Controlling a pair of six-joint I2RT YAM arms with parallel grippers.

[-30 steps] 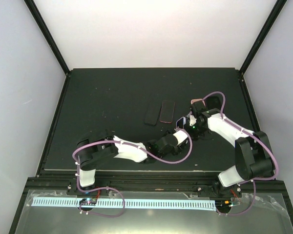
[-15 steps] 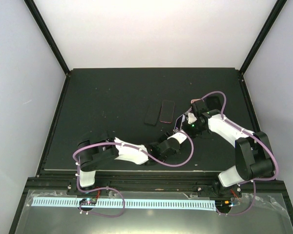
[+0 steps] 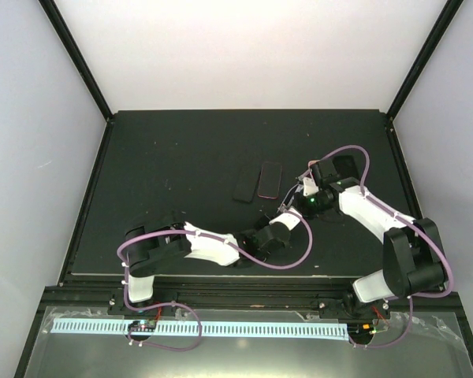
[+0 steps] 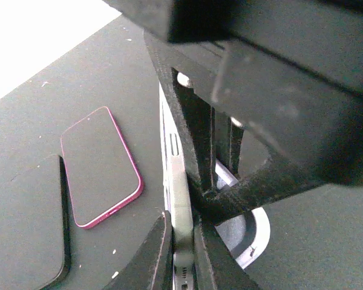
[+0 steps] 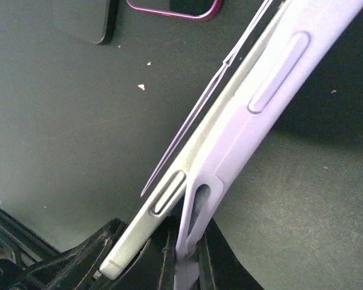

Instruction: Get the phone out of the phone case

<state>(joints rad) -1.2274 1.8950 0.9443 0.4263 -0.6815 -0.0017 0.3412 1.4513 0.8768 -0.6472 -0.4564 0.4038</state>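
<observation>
Black tabletop (image 3: 181, 150) beneath, phone (image 4: 176, 175) tight in left pincer (image 4: 181, 225), lavender case (image 5: 236, 139) tight in right pincer (image 5: 184, 238).

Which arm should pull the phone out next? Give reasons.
Left. The left gripper pinches the phone by its bare edge, while the right gripper pinches the case, which gapes off the phone. Probably best that the right arm holds and the left draws the phone away.

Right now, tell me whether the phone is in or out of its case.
Partly out. Right wrist view: the lavender case gapes away from the phone at the lower end, but wraps its edge higher up.
</observation>
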